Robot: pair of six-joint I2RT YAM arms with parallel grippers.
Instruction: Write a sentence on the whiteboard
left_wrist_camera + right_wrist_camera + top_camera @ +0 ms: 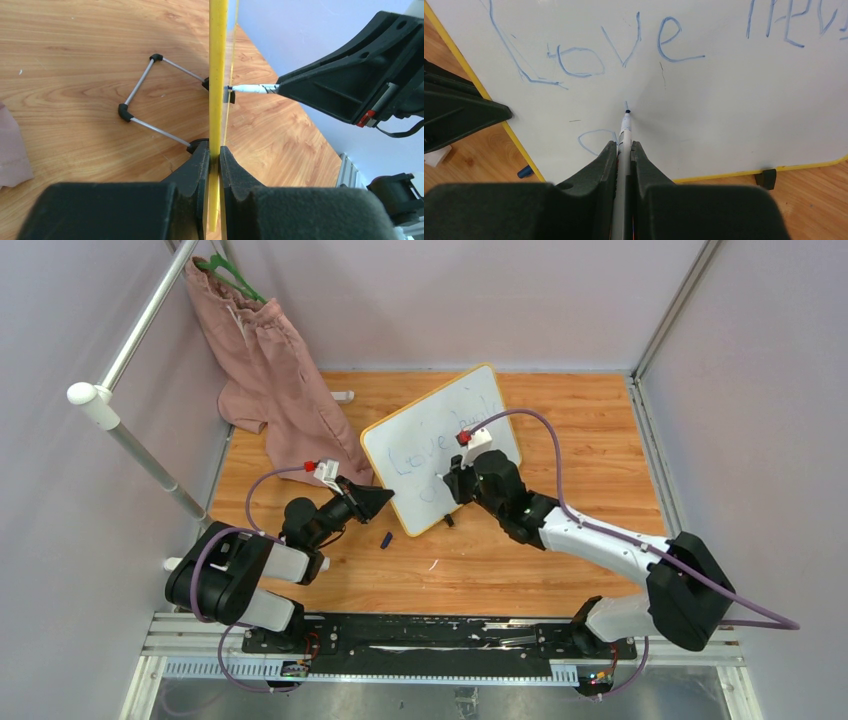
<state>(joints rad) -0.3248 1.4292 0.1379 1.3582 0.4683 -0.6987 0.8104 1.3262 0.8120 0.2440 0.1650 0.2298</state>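
The whiteboard [432,418], white with a yellow frame, stands tilted on the table. My left gripper [384,499] is shut on its yellow left edge [218,75], which sits between the jaws [218,156]. My right gripper [453,480] is shut on a white marker [625,131]. The marker's blue tip touches the board below the word "Love". The sentence [619,47] in blue reads "Love", with part of a second word at the top right [791,22] and a rounded letter [596,140] just left of the marker. The marker also shows in the left wrist view [252,88].
A pink cloth [275,375] hangs from a green hanger at the back left by a metal pole [135,435]. A blue marker cap [386,538] lies on the table in front of the board. A wire stand [142,95] props the board from behind. One black foot [766,178] is visible.
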